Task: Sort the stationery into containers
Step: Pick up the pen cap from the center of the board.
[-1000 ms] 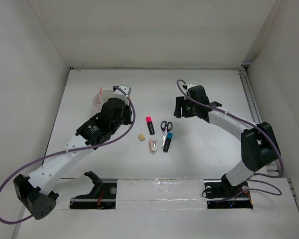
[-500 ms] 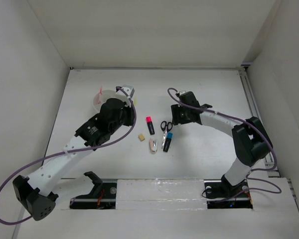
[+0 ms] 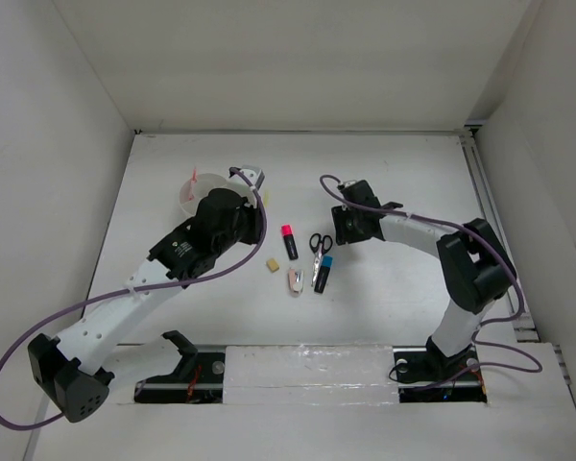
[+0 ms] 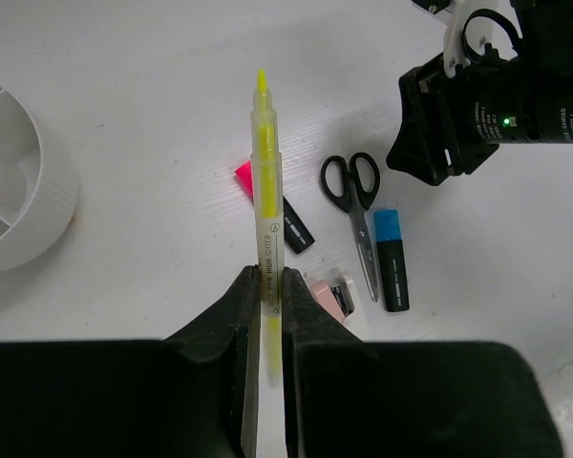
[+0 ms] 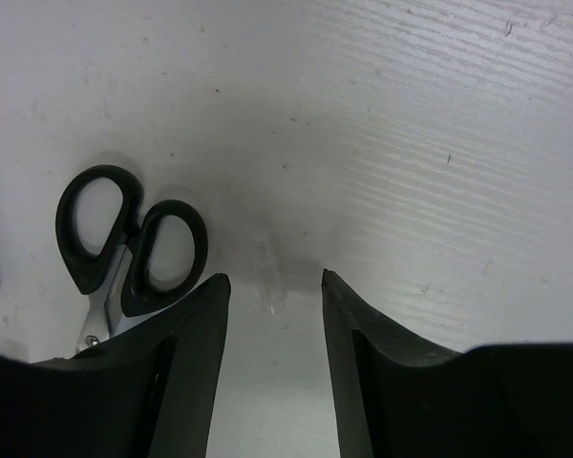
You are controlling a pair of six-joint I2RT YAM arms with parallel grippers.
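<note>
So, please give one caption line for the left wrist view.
Left gripper shut on a thin yellow stick; black-handled scissors and a round white plastic tray lie beyond.

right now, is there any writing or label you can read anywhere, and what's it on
No text reads clearly.
yellow pen: tiny dark print on the barrel, too blurred.
right arm: white lettering, too small.
left arm: white label, too small.

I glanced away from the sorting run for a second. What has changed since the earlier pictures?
The right gripper has swung left and nearer to the bases. It now hangs beside the handles of the scissors, jaws open, holding nothing. The left gripper stays shut on the yellow stick and has barely moved. The scissors lie where they were.
</note>
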